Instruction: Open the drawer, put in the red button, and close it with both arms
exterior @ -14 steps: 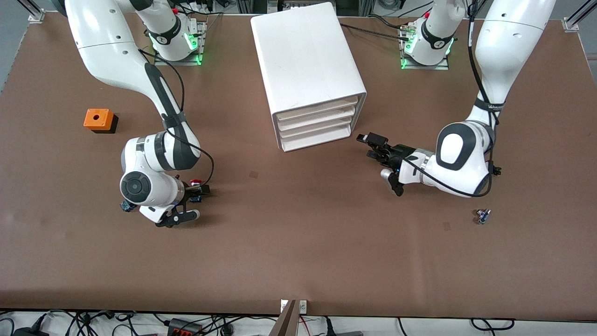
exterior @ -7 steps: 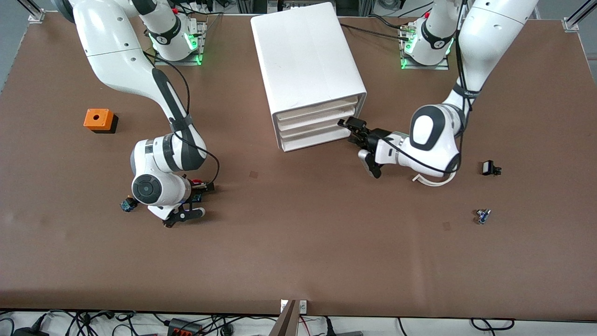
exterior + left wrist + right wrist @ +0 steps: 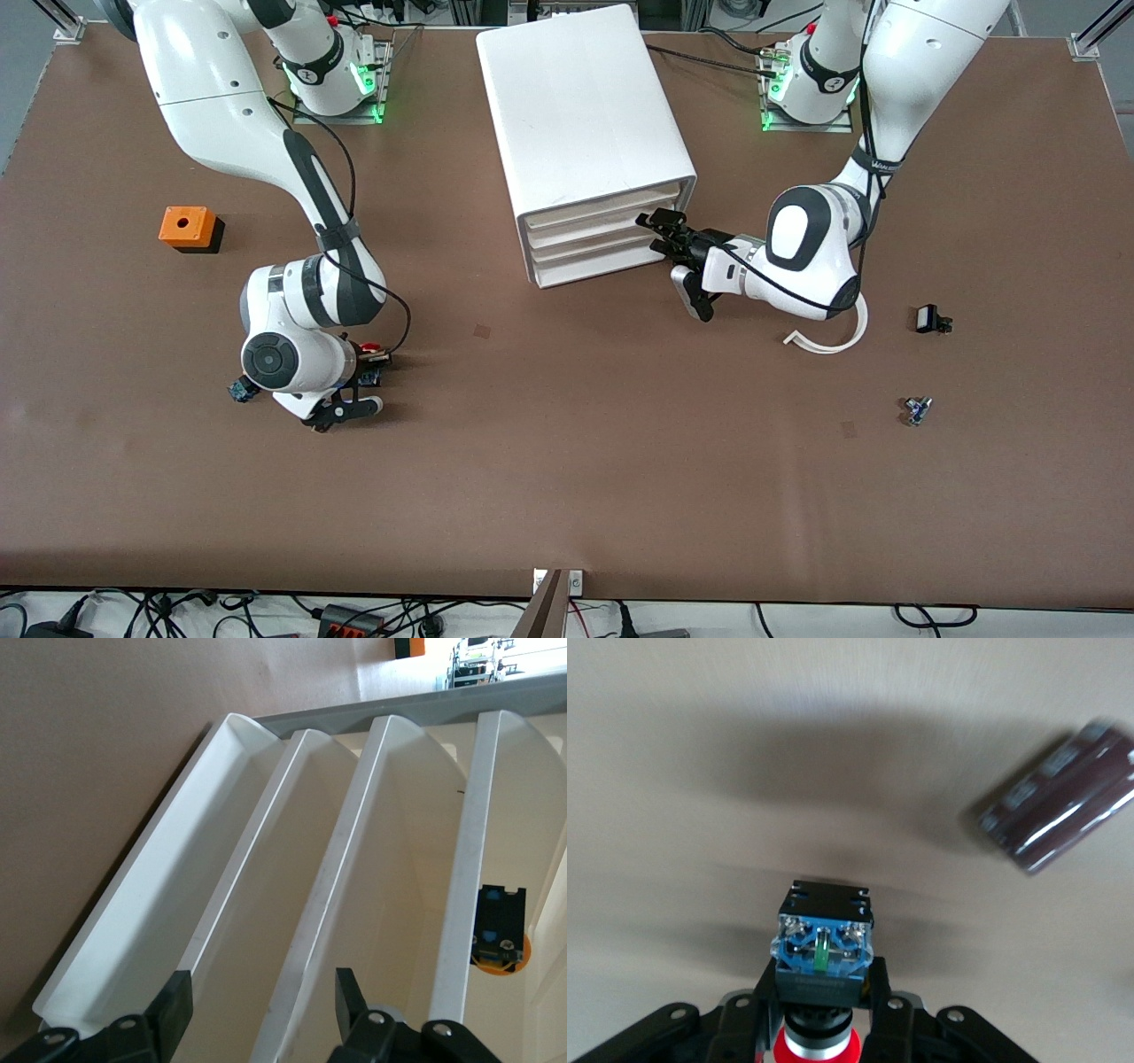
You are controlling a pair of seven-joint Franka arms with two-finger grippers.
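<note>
Left gripper point(image 3: 663, 232) now at the front of the white cabinet point(image 3: 585, 115), fingers spread with nothing between them; a second ago it hung over bare table just beside the drawer fronts; half a second ago it had reached the cabinet's lower corner; now it sits level with the upper fronts. Left wrist view shows the fingers point(image 3: 174, 1010) straddling a drawer lip, jaws apart; the drawer point(image 3: 611, 209) (one of four) looks shut in the front view, so opening has not begun.

Right gripper point(image 3: 370, 365) closed on the red button point(image 3: 820, 967); wrist view shows the teal base and black body pinched between the fingers, red cap toward the wrist; over the table toward the right arm's end, low, drifting only slightly across the last second.

Judgement: approach nearly done; next comes closing on the lip and pulling; the button waits, gripped, until the drawer is out.
</note>
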